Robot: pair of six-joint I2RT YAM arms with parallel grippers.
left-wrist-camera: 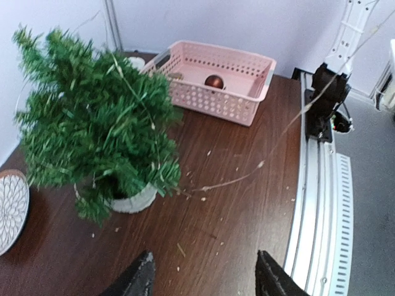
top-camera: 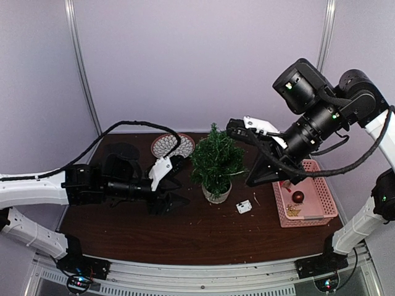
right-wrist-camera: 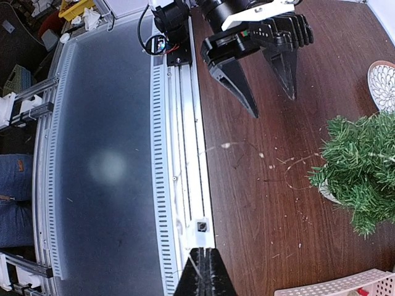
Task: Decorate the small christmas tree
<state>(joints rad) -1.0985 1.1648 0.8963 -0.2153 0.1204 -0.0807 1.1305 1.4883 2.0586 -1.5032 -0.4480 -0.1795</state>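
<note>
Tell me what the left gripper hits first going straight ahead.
Likely the thin wire strand, then the pink basket; the small christmas tree sits just left of that line. Height unclear.

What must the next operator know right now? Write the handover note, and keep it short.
Left tool: open, empty, well above the table, facing the small christmas tree.
Right tool: shut on a thin light wire, up in the air right of the tree.
Done: the wire's other end appears to be caught in the branches.
Left: drape the rest of the wire; the red bauble is still in the pink basket. A small white box hangs below the right tool.
</note>
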